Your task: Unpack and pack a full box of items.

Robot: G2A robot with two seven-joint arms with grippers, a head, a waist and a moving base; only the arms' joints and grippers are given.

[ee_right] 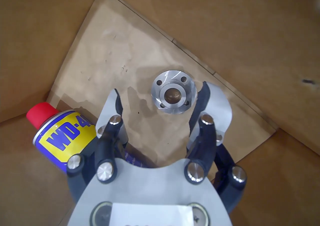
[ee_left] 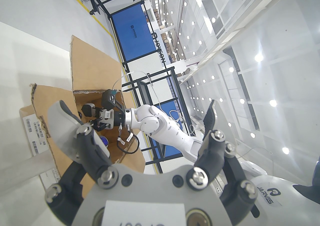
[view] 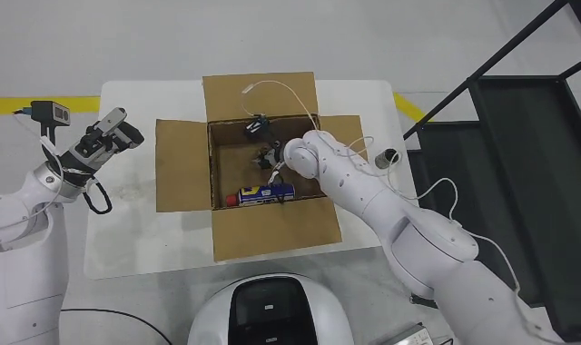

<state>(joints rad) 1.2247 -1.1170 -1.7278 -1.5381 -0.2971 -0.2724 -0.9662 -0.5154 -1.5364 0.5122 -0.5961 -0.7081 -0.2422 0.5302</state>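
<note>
The left gripper [view: 113, 132] hangs over the table's [view: 136, 227] left edge, well apart from the box, its fingers [ee_left: 62, 114] released wide and holding nothing. The open cardboard box [view: 182, 163] sits mid-table with all four flaps folded out. On its floor, a blue-and-yellow spray can [view: 266, 194] lies on its side along the near wall, red cap toward the near left corner. The right gripper [view: 268, 154] is down inside the box, fingers [ee_right: 116, 102] spread and empty. A round metal flange [ee_right: 173, 94] lies flat on the box floor between their tips. A small dark round object [view: 388, 157] stands near the table's right edge.
</note>
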